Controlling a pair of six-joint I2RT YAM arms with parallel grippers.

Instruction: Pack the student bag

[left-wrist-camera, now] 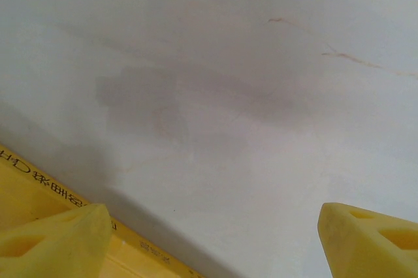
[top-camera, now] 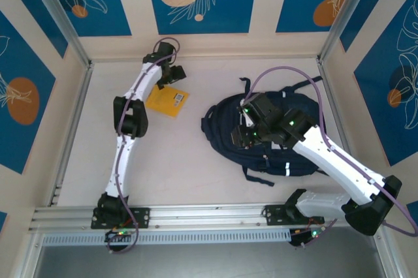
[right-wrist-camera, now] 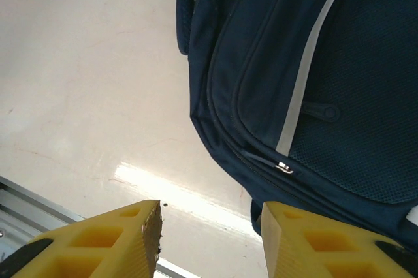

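Observation:
The student bag [top-camera: 222,124] is a dark navy backpack with white stripes, lying flat on the right half of the table. My right gripper [top-camera: 246,131] hovers over its left part. In the right wrist view its jaws [right-wrist-camera: 209,242] stand open with nothing between them; the bag [right-wrist-camera: 261,62] lies beyond, and a zip pull [right-wrist-camera: 283,168] shows just past the right fingertip. My left gripper [top-camera: 171,72] is at the far left, by the far edge of a flat yellow book [top-camera: 168,100]. Its jaws [left-wrist-camera: 209,245] are wide open over bare table, with the book's edge [left-wrist-camera: 39,190] beside the left finger.
A pale table top [top-camera: 183,160] is enclosed by walls [top-camera: 196,40] at the back and both sides. An aluminium rail [top-camera: 209,214] runs along the near edge, and that rail [right-wrist-camera: 26,206] also appears at the lower left of the right wrist view. The bag's straps [top-camera: 258,177] trail toward both the near and far sides.

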